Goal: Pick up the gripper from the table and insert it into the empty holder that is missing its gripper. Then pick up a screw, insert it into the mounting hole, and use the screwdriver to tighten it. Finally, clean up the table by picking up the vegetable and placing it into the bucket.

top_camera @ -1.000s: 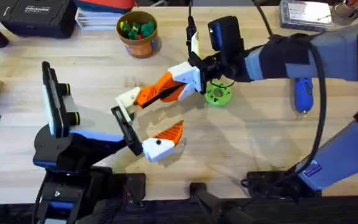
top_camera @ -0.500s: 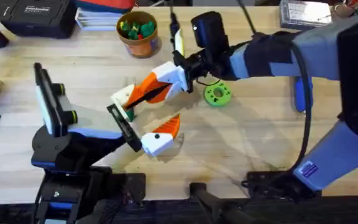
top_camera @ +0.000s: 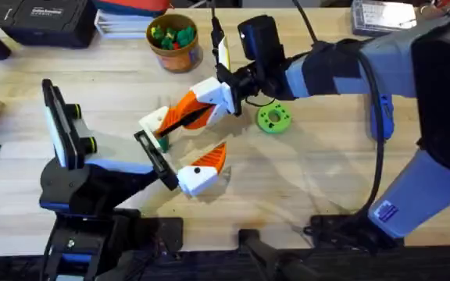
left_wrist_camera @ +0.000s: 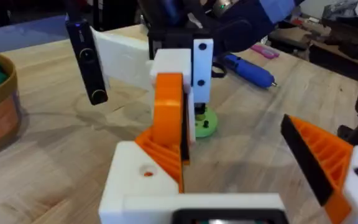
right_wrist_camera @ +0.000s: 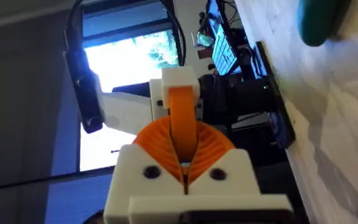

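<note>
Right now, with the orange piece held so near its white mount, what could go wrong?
1. The right hand is shut on the gripper, close to the holder. If the piece meets the holder at an angle, it may jam or slip from the grasp.
2. The vegetable lies on the table close by. A low sweep of the right hand could knock it away.

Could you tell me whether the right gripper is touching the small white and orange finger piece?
Touching. The right wrist view shows the right gripper with both orange pads pressed against the finger piece.
</note>
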